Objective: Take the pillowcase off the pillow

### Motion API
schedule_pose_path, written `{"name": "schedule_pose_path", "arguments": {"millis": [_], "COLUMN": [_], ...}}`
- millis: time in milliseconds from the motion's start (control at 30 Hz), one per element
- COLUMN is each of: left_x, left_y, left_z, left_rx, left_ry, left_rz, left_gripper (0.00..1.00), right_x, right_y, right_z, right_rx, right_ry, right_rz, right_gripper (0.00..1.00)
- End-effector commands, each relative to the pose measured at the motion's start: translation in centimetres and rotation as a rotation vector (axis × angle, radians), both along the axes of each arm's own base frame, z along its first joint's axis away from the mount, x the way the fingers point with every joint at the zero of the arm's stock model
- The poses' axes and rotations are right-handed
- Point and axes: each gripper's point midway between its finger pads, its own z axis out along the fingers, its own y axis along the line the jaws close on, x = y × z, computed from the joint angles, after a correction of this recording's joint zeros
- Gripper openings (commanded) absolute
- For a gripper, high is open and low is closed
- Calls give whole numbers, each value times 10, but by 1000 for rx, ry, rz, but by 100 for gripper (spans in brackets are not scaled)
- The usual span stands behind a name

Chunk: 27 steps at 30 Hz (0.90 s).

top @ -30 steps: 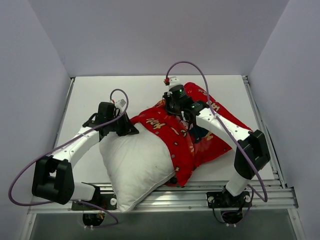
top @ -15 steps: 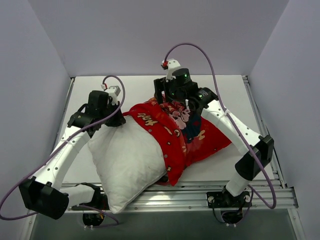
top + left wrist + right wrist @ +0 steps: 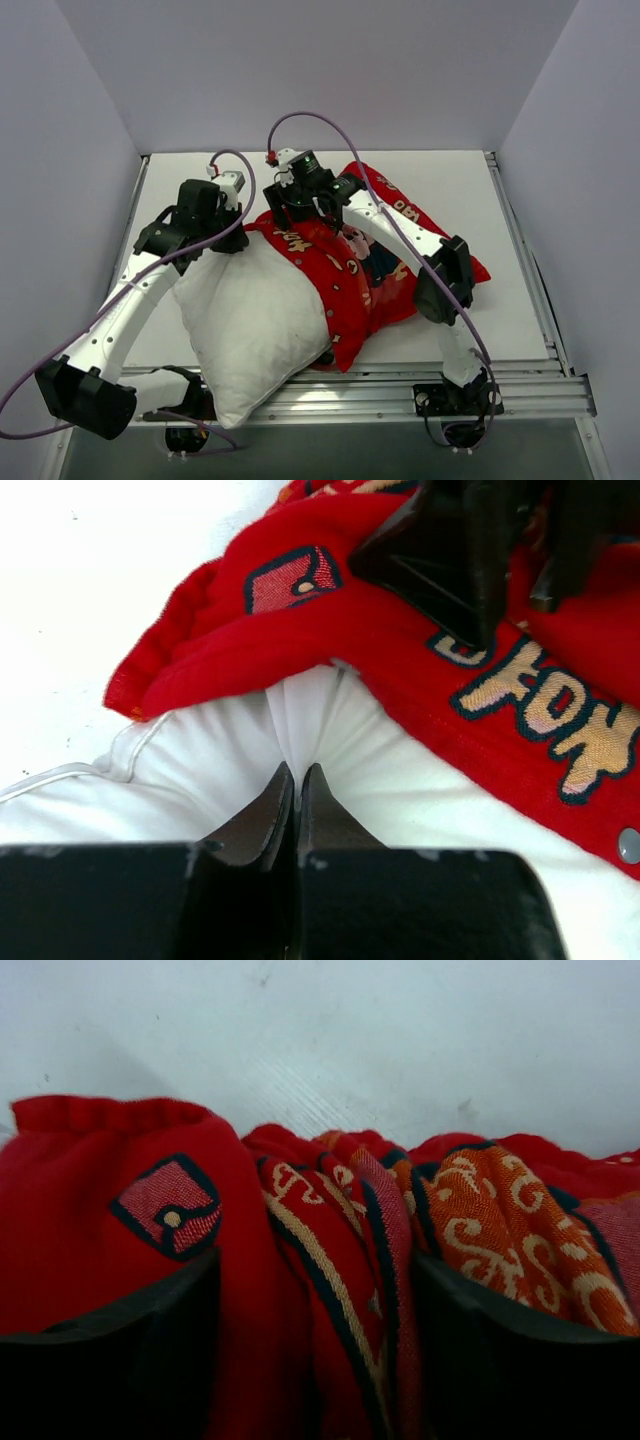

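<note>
The white pillow lies at the table's near left, its right half inside the red printed pillowcase. My left gripper is shut on a pinch of white pillow fabric at the pillow's far corner, just beside the pillowcase's bunched edge. My right gripper stands over that bunched edge, close to the left one. Its jaws are open, and folds of the red pillowcase lie between its dark fingers.
The white table is bare behind and left of the pillow. A metal rail runs along the near edge under the pillow's corner. Grey walls close in the sides and back. Purple cables loop above both wrists.
My right gripper has opened, let go of the pillowcase and moved left to its bunched edge. My left arm has drawn the pillow corner back and left, still pinched.
</note>
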Motion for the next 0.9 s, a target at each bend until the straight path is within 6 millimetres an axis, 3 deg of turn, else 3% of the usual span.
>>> {"name": "schedule_pose_path", "arguments": {"millis": [0, 33, 67, 133, 167, 233, 333, 367, 433, 467, 500, 567, 600, 667, 767, 833, 867], "left_x": [21, 22, 21, 20, 20, 14, 2, -2, -15, -21, -29, -43, -48, -60, -67, -61, -52], "left_y": [12, 17, 20, 28, 37, 48, 69, 73, 88, 94, 103, 116, 124, 136, 156, 152, 144], "left_z": [63, 66, 66, 77, 82, 87, 108, 118, 129, 131, 139, 145, 146, 145, 142, 139, 135], "left_rx": [-4, 7, 15, 30, 51, 85, 117, 113, 125, 131, 133, 140, 158, 182, 252, 255, 245], "left_ry": [-215, -225, -218, -240, -251, -246, -283, -303, -330, -332, -358, -369, -372, -365, -344, -335, -328], "left_rz": [66, 92, 107, 145, 184, 223, 294, 311, 365, 379, 414, 453, 488, 524, 598, 579, 550], "left_gripper": [2, 2, 2, 2, 2, 2, 2, 2, 2, 2, 2, 2, 2, 2, 2, 2, 2], "right_x": [-6, -1, 6, 28, 35, 67, 90, 102, 105, 107, 104, 96, 91, 81, 71, 74, 78], "right_y": [-13, -20, -35, -69, -86, -141, -205, -247, -288, -322, -337, -376, -385, -408, -421, -412, -389], "right_z": [-16, -22, -31, -34, -30, -17, 11, 30, 37, 54, 54, 77, 75, 90, 100, 104, 104], "right_rx": [-68, -84, -122, -158, -162, -189, -134, -99, -62, -31, -22, -8, -6, 19, 50, 79, 142], "right_ry": [58, 67, 65, 52, 44, -16, -58, -91, -98, -131, -129, -192, -188, -226, -256, -255, -220], "right_rz": [15, -11, -63, -178, -239, -430, -642, -754, -887, -968, -1018, -1134, -1169, -1236, -1276, -1222, -1117], "right_gripper": [54, 44, 21, 0, 0, 0, 0, 0, 0, 0, 0, 0, 0, 0, 0, 0, 0]}}
